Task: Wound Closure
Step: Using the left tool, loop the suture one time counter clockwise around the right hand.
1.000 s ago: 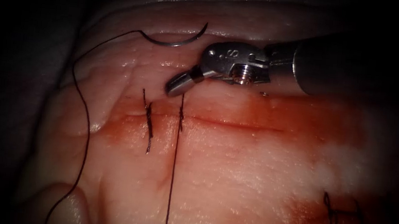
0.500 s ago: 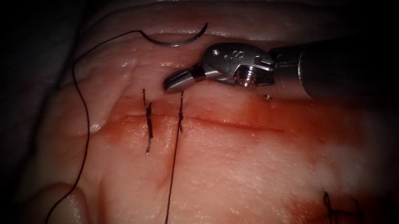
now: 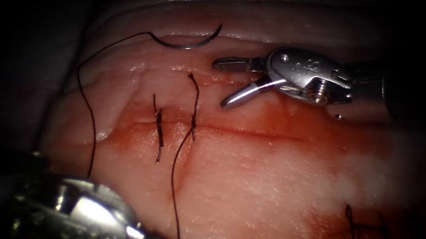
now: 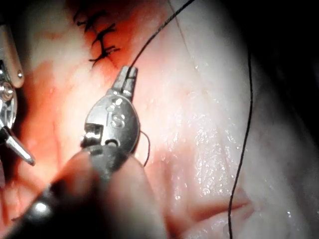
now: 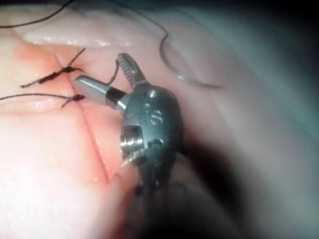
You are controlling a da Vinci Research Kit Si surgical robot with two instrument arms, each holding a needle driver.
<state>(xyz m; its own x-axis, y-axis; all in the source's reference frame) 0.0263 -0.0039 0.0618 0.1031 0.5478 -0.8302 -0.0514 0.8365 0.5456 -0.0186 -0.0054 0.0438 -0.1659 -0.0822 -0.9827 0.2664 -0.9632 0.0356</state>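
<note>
Right tool (image 3: pixel 229 82) fingers spread, empty; left tool (image 4: pixel 128 74) fingers pinching thread (image 4: pixel 159 30); curved needle (image 3: pixel 189 44) lying free.

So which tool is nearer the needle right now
Right. Its tool sits open just right of the needle, which lies free on the tissue. The left tool holds thread far below.

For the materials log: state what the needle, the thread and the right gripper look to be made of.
Needle: seemingly polished steel, a thin grey curve with a glint, lying free on the tissue.
Thread: dark, matte strand, frayed at cut ends; fibre type unclear.
Right gripper: bright bare metal, with highlights, open and empty.
</note>
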